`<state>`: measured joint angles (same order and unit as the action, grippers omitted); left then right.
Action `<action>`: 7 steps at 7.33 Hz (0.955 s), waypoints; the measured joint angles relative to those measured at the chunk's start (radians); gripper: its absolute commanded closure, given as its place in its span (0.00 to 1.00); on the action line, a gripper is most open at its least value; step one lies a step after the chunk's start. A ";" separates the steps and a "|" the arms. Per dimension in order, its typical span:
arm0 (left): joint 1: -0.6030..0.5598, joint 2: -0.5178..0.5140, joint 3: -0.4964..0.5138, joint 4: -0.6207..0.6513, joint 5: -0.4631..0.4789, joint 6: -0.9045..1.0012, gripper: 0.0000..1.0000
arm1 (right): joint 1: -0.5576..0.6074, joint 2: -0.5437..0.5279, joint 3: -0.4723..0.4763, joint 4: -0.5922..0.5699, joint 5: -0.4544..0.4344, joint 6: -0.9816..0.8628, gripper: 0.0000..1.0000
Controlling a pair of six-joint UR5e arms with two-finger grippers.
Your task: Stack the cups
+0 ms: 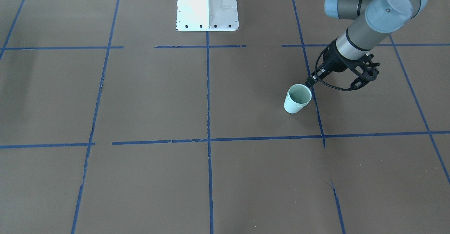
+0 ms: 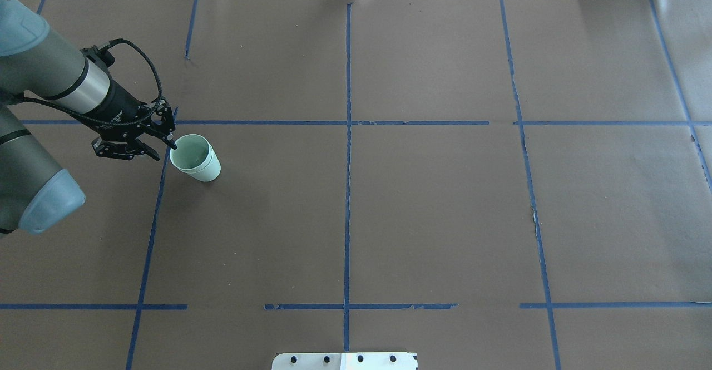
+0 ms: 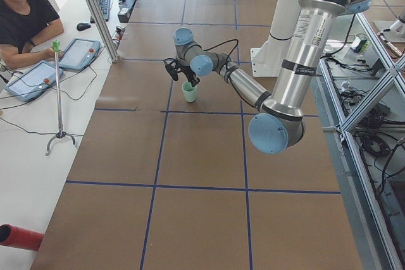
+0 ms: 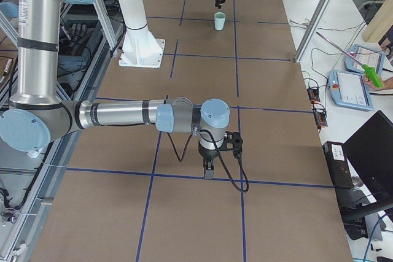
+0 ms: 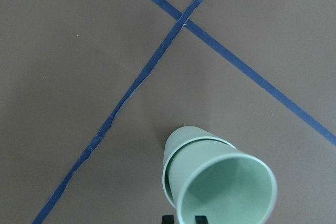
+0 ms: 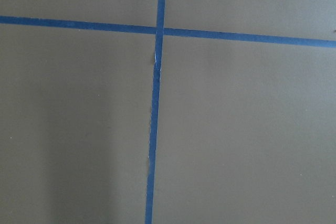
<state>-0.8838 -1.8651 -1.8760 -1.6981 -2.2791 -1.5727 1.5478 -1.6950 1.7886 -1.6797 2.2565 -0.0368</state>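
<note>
- Covering the table, brown paper [image 2: 423, 214] carries a grid of blue tape lines [image 2: 347, 192].
- Two pale mint-green tapered cups [image 2: 196, 158] stand upright, one nested in the other, at the overhead view's left.
- My left gripper [image 2: 161, 150], spread and empty, has one fingertip right beside their rim; my right gripper [image 4: 209, 173] is open and empty.

The cups [image 2: 196, 159] stand just beside the left claw [image 2: 173, 146].

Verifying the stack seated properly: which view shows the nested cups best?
Left wrist-mounted: the cups appear close up, both rims visible, one nested in the other. Overhead and front-facing show the double rim, only smaller. The side views show just a tiny green cup, and the right wrist view misses them.
</note>
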 measured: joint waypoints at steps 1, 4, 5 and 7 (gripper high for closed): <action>-0.014 0.010 -0.011 0.000 -0.002 0.026 0.61 | 0.000 0.000 0.000 0.000 0.000 0.000 0.00; -0.195 0.198 -0.087 -0.001 -0.011 0.444 0.51 | 0.000 0.000 0.000 0.000 0.000 0.000 0.00; -0.268 0.281 -0.094 -0.001 -0.012 0.650 0.48 | 0.000 0.000 -0.001 0.000 -0.001 0.000 0.00; -0.427 0.428 -0.073 0.000 -0.014 1.066 0.29 | 0.000 0.000 -0.001 0.000 -0.001 0.000 0.00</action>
<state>-1.3111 -1.4374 -1.9492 -1.6979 -2.2929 -0.5066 1.5478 -1.6951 1.7873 -1.6797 2.2553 -0.0369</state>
